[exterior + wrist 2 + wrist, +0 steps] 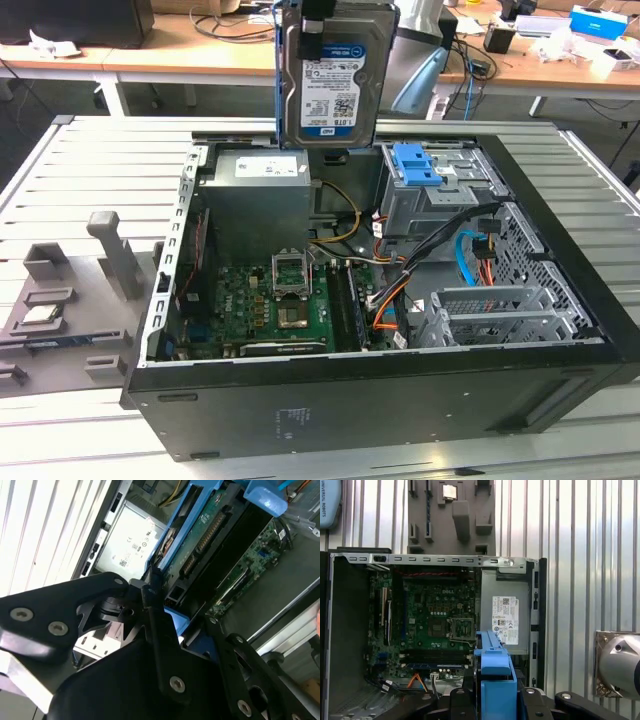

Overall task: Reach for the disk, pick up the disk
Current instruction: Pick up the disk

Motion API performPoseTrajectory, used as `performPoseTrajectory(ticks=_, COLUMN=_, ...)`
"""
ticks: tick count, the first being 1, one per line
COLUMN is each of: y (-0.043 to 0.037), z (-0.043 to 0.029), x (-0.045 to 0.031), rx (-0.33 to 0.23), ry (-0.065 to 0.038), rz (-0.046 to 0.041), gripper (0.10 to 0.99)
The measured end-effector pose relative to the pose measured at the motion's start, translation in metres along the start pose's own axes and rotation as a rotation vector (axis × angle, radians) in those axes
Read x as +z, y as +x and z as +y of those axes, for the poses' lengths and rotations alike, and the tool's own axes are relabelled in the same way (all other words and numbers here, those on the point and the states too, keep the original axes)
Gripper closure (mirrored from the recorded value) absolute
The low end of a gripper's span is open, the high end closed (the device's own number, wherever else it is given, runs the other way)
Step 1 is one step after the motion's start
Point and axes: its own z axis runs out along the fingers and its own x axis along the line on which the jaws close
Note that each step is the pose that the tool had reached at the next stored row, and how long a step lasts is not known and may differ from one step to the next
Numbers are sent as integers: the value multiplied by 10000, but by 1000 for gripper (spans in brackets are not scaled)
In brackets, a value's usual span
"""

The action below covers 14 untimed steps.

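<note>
The disk [335,80], a silver hard drive with a white-and-blue label and a blue bracket along its edges, hangs upright in the air above the rear of the open computer case [380,395]. My gripper [314,18] is shut on its top edge. In the second wrist view the disk [210,535] runs edge-on away from the gripper [176,622], with its green circuit board and blue bracket showing. In the first wrist view the blue bracket of the disk [492,665] stands between the black fingers [457,702], over the case's power supply [505,615].
Below lie the motherboard [275,300], the power supply [258,195], loose cables and a metal drive cage with a fixed blue caddy [415,165]. A grey parts fixture [60,300] sits on the slatted table at the exterior view's left. Desks with clutter stand behind.
</note>
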Motion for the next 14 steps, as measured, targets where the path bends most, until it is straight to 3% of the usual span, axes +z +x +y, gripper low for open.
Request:
performPoseTrajectory(ticks=4, y=0, z=-105, x=-4, rx=0, ry=0, rz=-1, gripper=718)
performPoseTrajectory(ticks=10, y=14, z=-129, x=-5, rx=2, ry=0, rz=1, gripper=718)
performPoseTrajectory(ticks=14, y=89, z=-132, x=-6, rx=1, ry=0, rz=-1, gripper=718)
